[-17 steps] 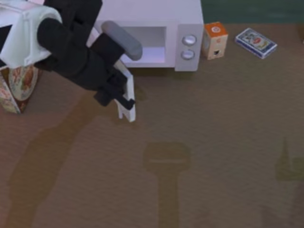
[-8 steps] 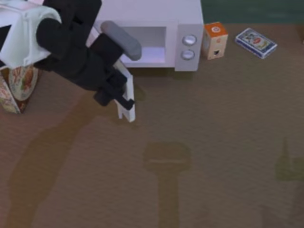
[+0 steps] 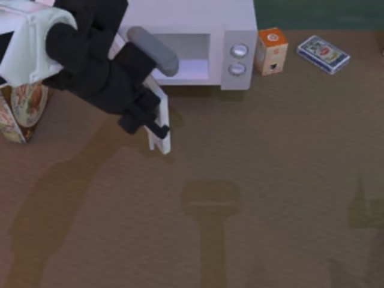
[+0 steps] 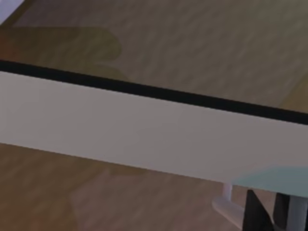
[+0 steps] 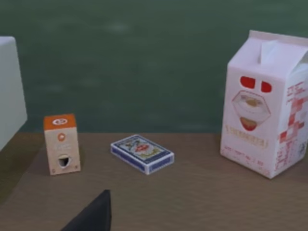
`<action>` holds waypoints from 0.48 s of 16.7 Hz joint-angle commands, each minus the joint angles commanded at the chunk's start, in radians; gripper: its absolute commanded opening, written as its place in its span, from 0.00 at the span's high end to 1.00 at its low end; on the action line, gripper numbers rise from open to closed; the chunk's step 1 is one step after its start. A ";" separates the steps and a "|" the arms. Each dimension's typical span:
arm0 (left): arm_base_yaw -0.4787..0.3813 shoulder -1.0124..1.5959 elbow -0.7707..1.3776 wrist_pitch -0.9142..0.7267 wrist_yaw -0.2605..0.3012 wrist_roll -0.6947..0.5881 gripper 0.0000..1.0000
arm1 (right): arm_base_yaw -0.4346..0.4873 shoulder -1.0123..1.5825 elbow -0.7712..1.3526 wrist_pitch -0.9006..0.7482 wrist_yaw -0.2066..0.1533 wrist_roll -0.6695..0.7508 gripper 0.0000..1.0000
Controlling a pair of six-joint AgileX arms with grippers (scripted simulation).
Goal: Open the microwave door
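Observation:
The white microwave (image 3: 198,24) stands at the back of the table with its two silver knobs (image 3: 238,59) at the right front. Its cavity (image 3: 186,57) is exposed. The microwave door (image 3: 161,117) is swung out toward the front and shows edge-on as a narrow white panel. My left gripper (image 3: 157,128) is clamped on the door's free end, shut. In the left wrist view the door (image 4: 144,130) crosses as a wide pale band, with dark fingers (image 4: 255,216) beside a small white handle (image 4: 226,204). My right gripper (image 5: 96,216) shows only as a dark tip, parked off the top view.
An orange box (image 3: 271,51) and a blue card deck (image 3: 323,54) lie right of the microwave. A printed carton (image 3: 21,114) stands at the left edge under my left arm. The right wrist view also shows a white-and-red carton (image 5: 264,103).

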 joint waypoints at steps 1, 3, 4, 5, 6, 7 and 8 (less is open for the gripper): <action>0.000 0.000 0.000 0.000 0.000 0.000 1.00 | 0.000 0.000 0.000 0.000 0.000 0.000 0.00; -0.003 0.004 -0.003 -0.001 0.004 -0.002 1.00 | 0.000 0.000 0.000 0.000 0.000 0.000 0.00; -0.002 0.003 -0.003 -0.002 0.006 0.001 1.00 | 0.000 0.000 0.000 0.000 0.000 0.000 0.00; 0.003 0.001 -0.003 -0.004 0.011 0.012 1.00 | 0.000 0.000 0.000 0.000 0.000 0.000 0.00; 0.009 -0.001 -0.003 -0.008 0.019 0.028 1.00 | 0.000 0.000 0.000 0.000 0.000 0.000 0.00; 0.017 -0.002 -0.004 -0.014 0.028 0.046 1.00 | 0.000 0.000 0.000 0.000 0.000 0.000 0.00; 0.025 -0.003 -0.006 -0.021 0.037 0.068 1.00 | 0.000 0.000 0.000 0.000 0.000 0.000 0.00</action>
